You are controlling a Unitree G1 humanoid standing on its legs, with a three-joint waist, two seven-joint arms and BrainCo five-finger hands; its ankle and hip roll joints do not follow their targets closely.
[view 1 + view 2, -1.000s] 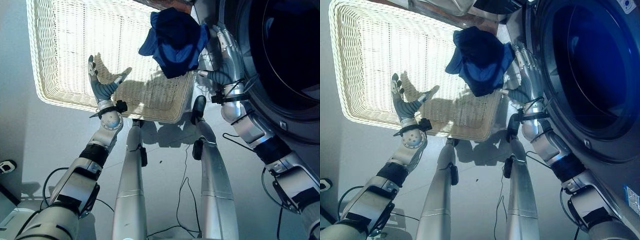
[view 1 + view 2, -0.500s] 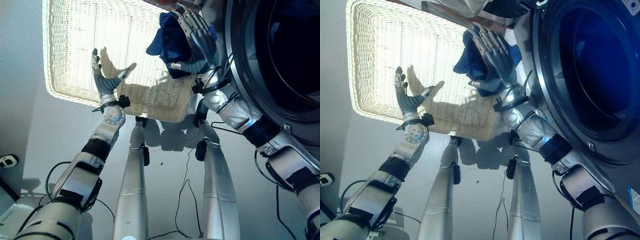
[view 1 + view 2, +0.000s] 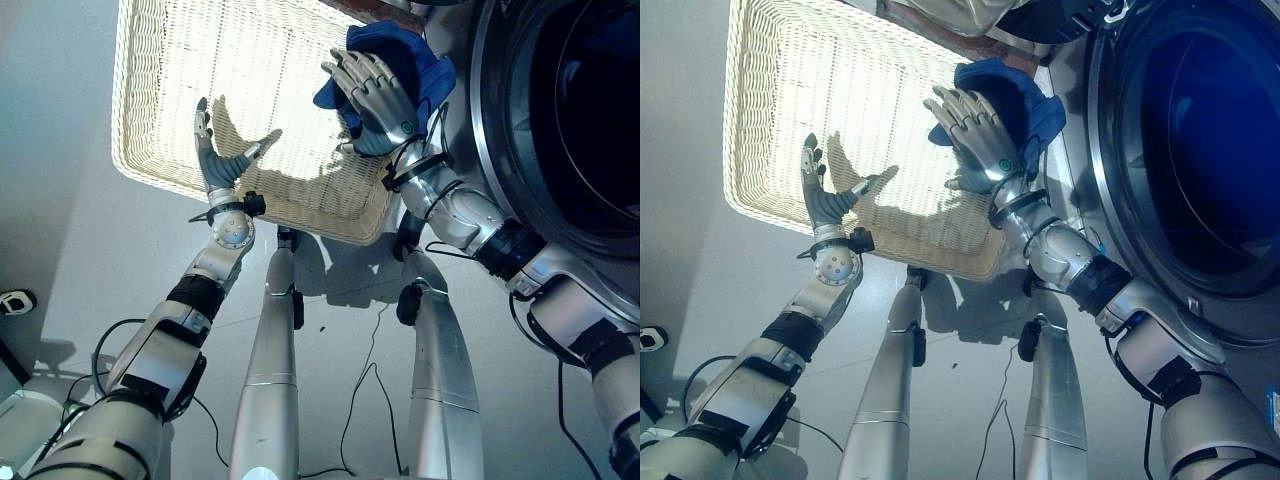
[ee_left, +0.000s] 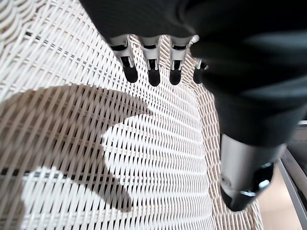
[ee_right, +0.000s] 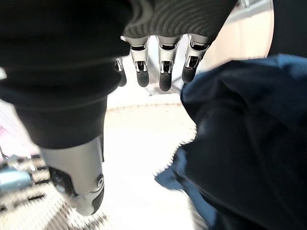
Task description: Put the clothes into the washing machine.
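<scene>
Two open hands over a wicker laundry basket, blue garment at its corner beside the washing machine.

The white wicker basket [image 3: 170, 90] lies on the floor, its woven bottom bare where it shows. A crumpled blue garment [image 3: 415, 55] sits at the basket's corner nearest the washing machine [image 3: 560, 120], whose round dark drum opening stands just beside it. The right hand [image 3: 375, 95] hovers over the garment with fingers spread and straight, gripping nothing; in its wrist view the dark fingertips [image 5: 164, 81] hang clear of the blue cloth [image 5: 240, 143]. The left hand [image 3: 222, 160] is held above the basket's near rim, fingers straight and thumb apart, holding nothing, with the weave [image 4: 72, 143] close under it.
</scene>
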